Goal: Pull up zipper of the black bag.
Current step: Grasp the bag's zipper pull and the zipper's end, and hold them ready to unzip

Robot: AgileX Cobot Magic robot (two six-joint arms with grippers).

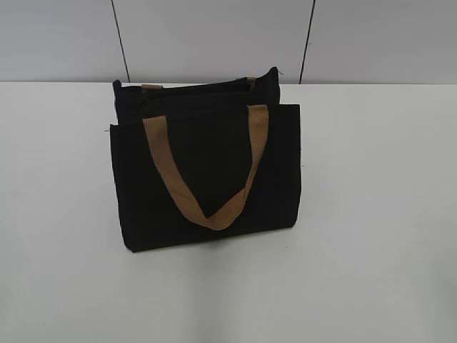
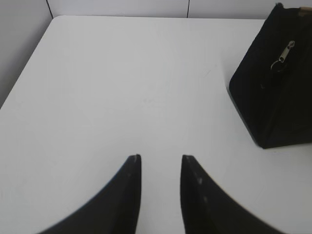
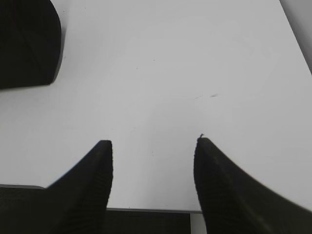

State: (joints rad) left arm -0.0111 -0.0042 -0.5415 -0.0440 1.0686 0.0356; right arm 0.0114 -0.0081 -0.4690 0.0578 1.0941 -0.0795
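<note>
The black bag [image 1: 207, 171] stands upright in the middle of the white table, with a tan strap handle [image 1: 207, 164] hanging down its front. The zipper track [image 1: 196, 91] runs along its top rim. In the left wrist view the bag's end [image 2: 273, 92] shows at the right, with the greyish zipper pull [image 2: 284, 55] hanging on it. The left gripper [image 2: 160, 157] is open and empty over bare table, left of the bag. The right gripper [image 3: 153, 142] is open and empty over the table; the bag's corner [image 3: 27, 44] lies at its upper left. Neither gripper shows in the exterior view.
The white table [image 1: 371, 214] stretches on both sides of the bag. A grey panelled wall [image 1: 214, 36] stands behind it. The table's near edge [image 3: 146, 210] shows under the right gripper.
</note>
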